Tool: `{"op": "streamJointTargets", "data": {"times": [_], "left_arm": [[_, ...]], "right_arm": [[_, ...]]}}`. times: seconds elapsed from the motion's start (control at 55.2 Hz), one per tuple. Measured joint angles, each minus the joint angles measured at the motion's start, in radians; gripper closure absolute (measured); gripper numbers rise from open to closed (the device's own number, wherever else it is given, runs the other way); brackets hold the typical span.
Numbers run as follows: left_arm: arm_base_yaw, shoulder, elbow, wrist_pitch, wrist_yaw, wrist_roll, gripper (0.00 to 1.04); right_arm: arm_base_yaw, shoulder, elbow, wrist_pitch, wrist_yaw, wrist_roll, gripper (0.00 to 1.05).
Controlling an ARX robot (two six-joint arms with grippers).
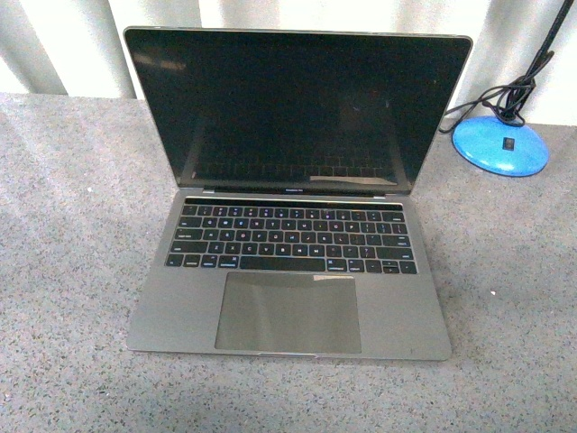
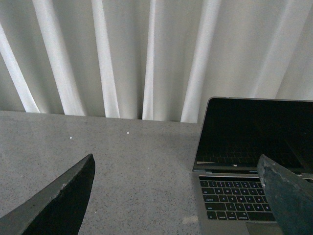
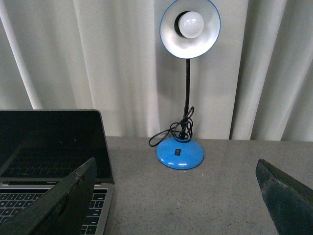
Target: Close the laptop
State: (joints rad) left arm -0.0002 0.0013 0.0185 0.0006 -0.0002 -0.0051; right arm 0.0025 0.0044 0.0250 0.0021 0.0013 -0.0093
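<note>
Both my left gripper [image 2: 175, 158] and right gripper [image 3: 175, 161] are spread wide, holding nothing. The slim grey metal laptop [image 1: 288, 311] sits open on the grey speckled table [image 1: 63, 271].

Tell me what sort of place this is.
Probably an indoor desk or test bench, staged rather than lived-in: an open laptop and a blue desk lamp stand on a grey speckled tabletop, with a pale pleated curtain hung close behind as a backdrop.

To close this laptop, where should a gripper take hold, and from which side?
The lid's top edge, near its middle, reached from above and behind. The laptop stands open with the screen upright, so that free edge sits farthest from the hinge and likely swings down easiest.
</note>
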Motion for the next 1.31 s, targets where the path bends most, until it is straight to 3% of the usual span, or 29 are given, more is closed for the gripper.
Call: {"op": "streamJointTargets", "data": {"times": [1.305], "left_arm": [[0.000, 0.000, 0.000, 0.000, 0.000, 0.000, 0.07]], "right_arm": [[0.000, 0.000, 0.000, 0.000, 0.000, 0.000, 0.10]]}}
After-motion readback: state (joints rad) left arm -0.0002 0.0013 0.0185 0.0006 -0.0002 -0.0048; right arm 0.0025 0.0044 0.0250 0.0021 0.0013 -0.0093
